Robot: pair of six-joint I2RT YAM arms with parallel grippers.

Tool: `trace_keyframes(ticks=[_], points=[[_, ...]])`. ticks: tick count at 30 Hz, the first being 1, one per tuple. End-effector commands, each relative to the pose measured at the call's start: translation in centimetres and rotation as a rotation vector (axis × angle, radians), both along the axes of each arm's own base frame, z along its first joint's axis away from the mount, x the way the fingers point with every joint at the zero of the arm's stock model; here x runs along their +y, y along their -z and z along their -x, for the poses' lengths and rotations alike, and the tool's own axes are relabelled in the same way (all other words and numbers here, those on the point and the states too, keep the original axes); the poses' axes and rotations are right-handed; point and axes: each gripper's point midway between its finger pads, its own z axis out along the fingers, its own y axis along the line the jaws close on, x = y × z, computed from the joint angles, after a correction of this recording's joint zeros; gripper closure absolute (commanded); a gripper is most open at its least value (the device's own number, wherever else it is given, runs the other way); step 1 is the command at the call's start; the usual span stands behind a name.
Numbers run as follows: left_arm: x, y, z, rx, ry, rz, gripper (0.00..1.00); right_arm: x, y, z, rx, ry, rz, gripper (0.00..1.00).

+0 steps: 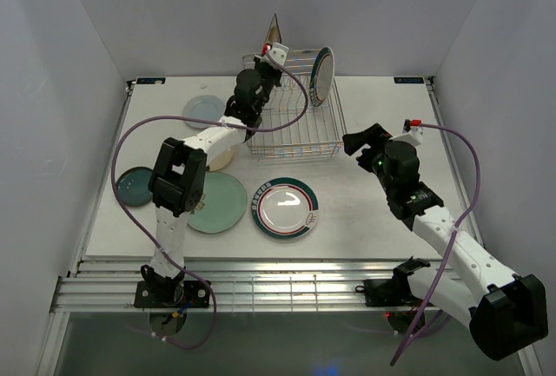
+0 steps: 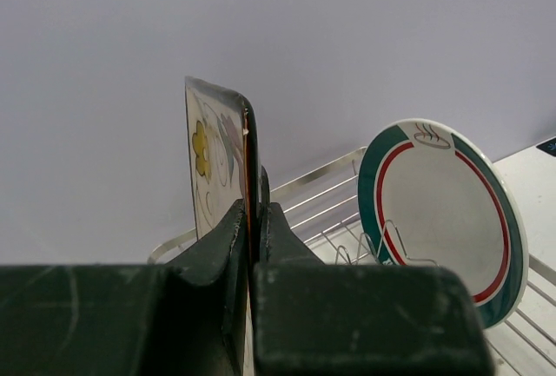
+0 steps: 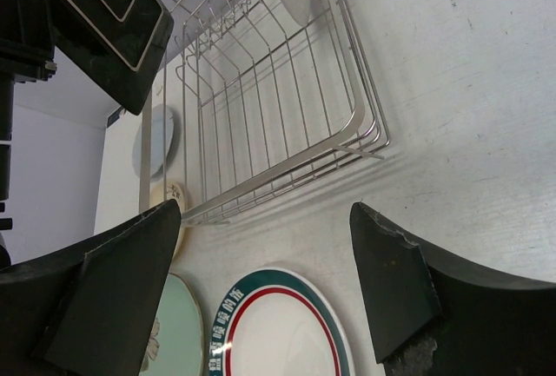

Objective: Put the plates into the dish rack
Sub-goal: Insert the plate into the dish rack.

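Pinching square floral plate [image 2: 213, 159] in left jaws over dish rack [image 1: 295, 137], beside one teal-rimmed plate [image 2: 443, 211] already racked. Holding right jaws spread, empty. Leaving seemingly five on worktop [image 1: 382, 211].

teal-rimmed plate [image 3: 278, 333] — white chinese characters on rim, not legible

A white table [image 1: 356, 228] stands between pale walls [image 1: 174, 11]; a slatted metal rail [image 1: 287, 293] runs along its near edge.
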Motion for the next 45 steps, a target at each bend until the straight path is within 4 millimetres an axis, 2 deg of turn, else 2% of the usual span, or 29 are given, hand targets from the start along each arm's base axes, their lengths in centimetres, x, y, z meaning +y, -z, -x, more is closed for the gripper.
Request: trace_keyframes(ticks=[1,8,29,45], points=[[1.1,-14.3,3.2,-0.367,-0.013,0.148,1.00,-0.1,-1.7,-0.4,-0.068,0.005,-0.003,0.15],[0.5,-14.6,3.6,-0.375,-0.005,0.150,1.00,-0.2,-1.6,-0.4,-0.068,0.008,0.002,0.14],[0.9,-10.7,2.9,-0.327,-0.033,0.140,1.00,-0.4,-1.4,-0.2,-0.067,0.000,0.007,0.14],[0.7,-8.8,2.6,-0.297,-0.035,0.131,1.00,-0.6,-1.3,0.0,-0.070,0.001,0.009,0.13]])
